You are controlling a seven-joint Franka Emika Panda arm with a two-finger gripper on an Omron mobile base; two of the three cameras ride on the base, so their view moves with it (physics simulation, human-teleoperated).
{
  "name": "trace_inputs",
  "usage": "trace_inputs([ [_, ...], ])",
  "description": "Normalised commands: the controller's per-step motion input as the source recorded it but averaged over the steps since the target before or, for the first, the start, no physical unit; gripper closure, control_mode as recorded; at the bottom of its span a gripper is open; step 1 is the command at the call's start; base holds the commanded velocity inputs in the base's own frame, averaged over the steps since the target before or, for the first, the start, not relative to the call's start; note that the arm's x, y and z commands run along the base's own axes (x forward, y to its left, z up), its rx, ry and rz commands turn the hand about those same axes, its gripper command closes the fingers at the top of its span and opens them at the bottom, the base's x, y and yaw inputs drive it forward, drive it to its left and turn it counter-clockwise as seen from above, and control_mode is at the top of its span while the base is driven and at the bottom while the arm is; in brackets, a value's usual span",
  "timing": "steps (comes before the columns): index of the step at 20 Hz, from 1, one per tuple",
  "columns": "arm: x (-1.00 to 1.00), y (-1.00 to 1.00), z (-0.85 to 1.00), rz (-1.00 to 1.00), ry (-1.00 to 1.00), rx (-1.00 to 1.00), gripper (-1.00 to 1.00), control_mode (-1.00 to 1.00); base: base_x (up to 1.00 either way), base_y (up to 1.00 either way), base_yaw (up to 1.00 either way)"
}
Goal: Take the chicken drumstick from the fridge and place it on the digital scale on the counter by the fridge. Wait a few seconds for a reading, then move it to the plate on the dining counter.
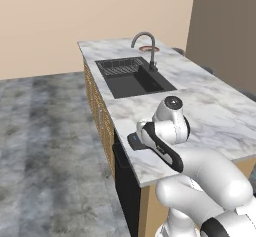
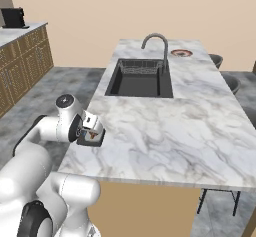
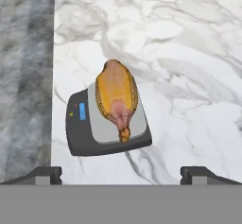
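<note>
- On a long white, grey-veined marble tabletop point(image 2: 170, 131), an island with open grey floor beside it, everything in this scene sits; the robot's white arm reaches in over the near corner.
- Set into the tabletop toward its far end is a black sink point(image 2: 141, 78) with a curved grey faucet point(image 2: 159, 43) rising at its right edge.
- Past the faucet, close to the far edge of the tabletop, lies the plate point(image 2: 181, 53) with its red-orange rim, well apart from the arm. It is the drumstick's final stop, so a long carry seems to lie ahead.
- Near the near corner of the tabletop, just inside the side edge, rests the digital scale point(image 3: 78, 135), a dark slab with a lighter top.
- Lying lengthwise on the scale is the chicken drumstick point(image 3: 116, 95), golden-brown, its narrow bone end pointing toward the camera. It lies free, likely so the scale can take a reading.
- Above the scale hovers the gripper point(image 3: 121, 173), its two dark tips spread wide apart and touching nothing, probably waiting to regrasp.
</note>
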Motion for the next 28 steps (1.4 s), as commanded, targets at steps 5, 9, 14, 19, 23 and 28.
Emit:
trace_inputs([
  [5, 0.0, 0.0, 0.0, 0.0, 0.0, 0.0, -1.0, -1.0, 0.0, 0.0, 0.0],
  [9, 0.0, 0.0, 0.0, 0.0, 0.0, 0.0, -1.0, -1.0, 0.0, 0.0, 0.0],
  [14, 0.0, 0.0, 0.0, 0.0, 0.0, 0.0, -1.0, -1.0, 0.0, 0.0, 0.0],
  [19, 0.0, 0.0, 0.0, 0.0, 0.0, 0.0, -1.0, -1.0, 0.0, 0.0, 0.0],
  [23, 0.0, 0.0, 0.0, 0.0, 0.0, 0.0, -1.0, -1.0, 0.0, 0.0, 0.0],
  [28, 0.0, 0.0, 0.0, 0.0, 0.0, 0.0, -1.0, -1.0, 0.0, 0.0, 0.0],
])
